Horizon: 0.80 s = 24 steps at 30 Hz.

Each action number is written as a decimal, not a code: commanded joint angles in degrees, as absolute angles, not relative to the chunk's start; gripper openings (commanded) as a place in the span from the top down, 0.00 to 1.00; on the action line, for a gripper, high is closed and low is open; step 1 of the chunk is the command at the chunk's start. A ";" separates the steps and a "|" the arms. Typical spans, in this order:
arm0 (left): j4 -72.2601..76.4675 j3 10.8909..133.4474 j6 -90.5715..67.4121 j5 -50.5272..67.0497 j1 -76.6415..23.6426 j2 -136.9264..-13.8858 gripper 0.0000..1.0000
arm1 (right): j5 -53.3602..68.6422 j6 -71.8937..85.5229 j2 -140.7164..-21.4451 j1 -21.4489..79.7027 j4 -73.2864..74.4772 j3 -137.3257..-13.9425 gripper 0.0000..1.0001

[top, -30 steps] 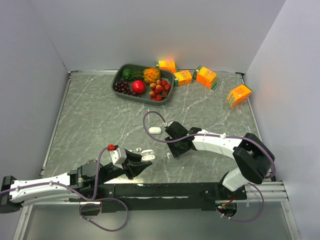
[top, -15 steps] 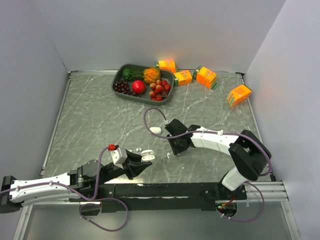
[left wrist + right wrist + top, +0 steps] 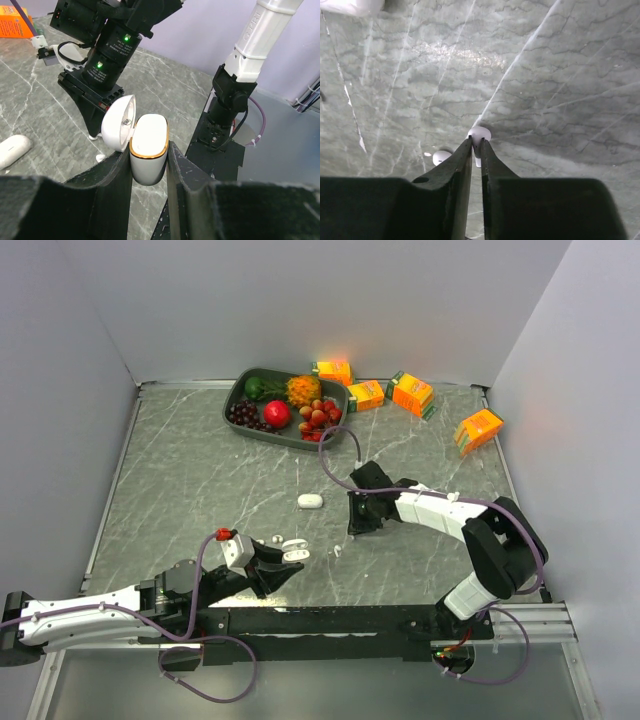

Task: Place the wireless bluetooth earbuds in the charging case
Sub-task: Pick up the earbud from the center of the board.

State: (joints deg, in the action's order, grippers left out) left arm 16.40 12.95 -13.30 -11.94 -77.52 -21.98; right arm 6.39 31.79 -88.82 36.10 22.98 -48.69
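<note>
My left gripper (image 3: 285,560) is shut on an open white charging case with a gold rim (image 3: 148,145), its lid (image 3: 118,122) tipped back to the left; it holds the case just above the near table edge (image 3: 292,552). My right gripper (image 3: 352,529) is nearly closed but holds nothing; a small white stemmed earbud (image 3: 479,134) lies on the marble at the fingertips. A second white earbud (image 3: 441,157) lies on the table just left of the fingers; it shows in the top view (image 3: 337,550). Another small rounded piece (image 3: 276,538) lies beside the left gripper.
A closed white case (image 3: 310,500) lies mid-table left of the right wrist, also in the left wrist view (image 3: 12,150). A dark fruit tray (image 3: 236,398) and several orange cartons (image 3: 412,392) stand at the back. Grey walls enclose the table.
My right arm has swung its wrist to the right and back, away from the closed white case, fingertips now farther from the second earbud. My left arm has not moved.
</note>
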 commanded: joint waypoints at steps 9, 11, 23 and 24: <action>18.54 12.48 -14.68 -12.83 -78.13 -21.80 0.99 | 6.77 34.01 -87.98 36.21 22.33 -48.79 0.48; 18.63 12.48 -14.76 -12.83 -78.13 -21.88 0.99 | 6.33 34.10 -86.75 36.12 22.24 -48.08 0.46; 19.34 12.57 -14.68 -12.83 -78.13 -22.67 0.99 | 3.26 30.94 -88.94 38.05 25.84 -52.46 0.47; 19.25 12.66 -14.85 -12.83 -78.13 -22.76 0.99 | 2.73 30.42 -89.47 38.40 26.27 -53.60 0.47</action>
State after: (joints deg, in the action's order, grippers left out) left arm 16.45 12.45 -13.45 -11.94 -77.71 -22.22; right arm 5.30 32.34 -88.40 36.91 24.64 -49.08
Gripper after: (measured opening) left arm 0.330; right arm 0.537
